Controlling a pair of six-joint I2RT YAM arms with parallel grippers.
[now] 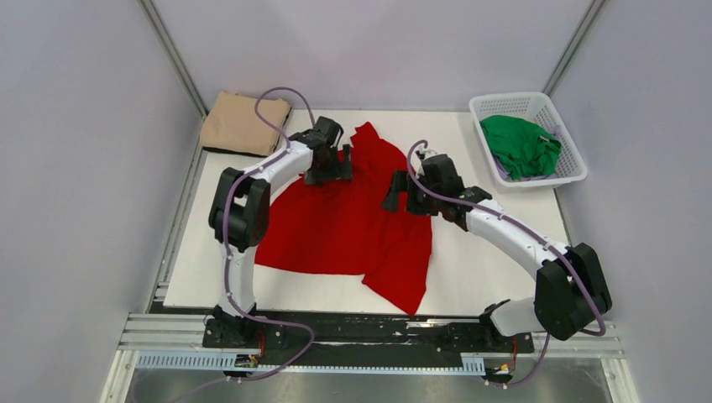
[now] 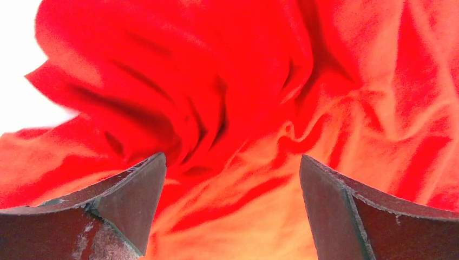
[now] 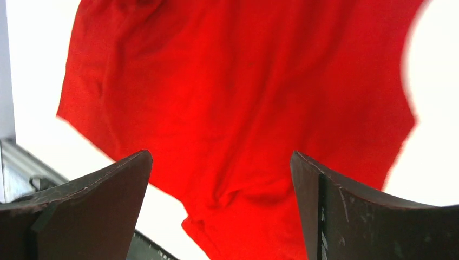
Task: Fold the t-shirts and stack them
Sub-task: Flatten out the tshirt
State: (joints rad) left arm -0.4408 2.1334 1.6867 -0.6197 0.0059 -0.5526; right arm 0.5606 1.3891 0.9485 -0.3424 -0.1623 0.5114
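Top view: one white lattice basket [image 1: 574, 164] at upper right holds one green t-shirt [image 1: 519, 144]; one tan t-shirt [image 1: 243, 122] lies folded at the upper left corner of the counter [image 1: 495, 277], one red t-shirt [image 1: 344, 222] lies rumpled at centre, and the left claw [image 1: 332, 168] and right claw [image 1: 401, 193] hang over its upper part. Left wrist view: the fingers [image 2: 135, 200] stand released, wide apart, over creased red cloth. Right wrist view: the fingers [image 3: 325, 200] likewise gape, grasping nothing, above smoother red cloth, with white counter at both edges.
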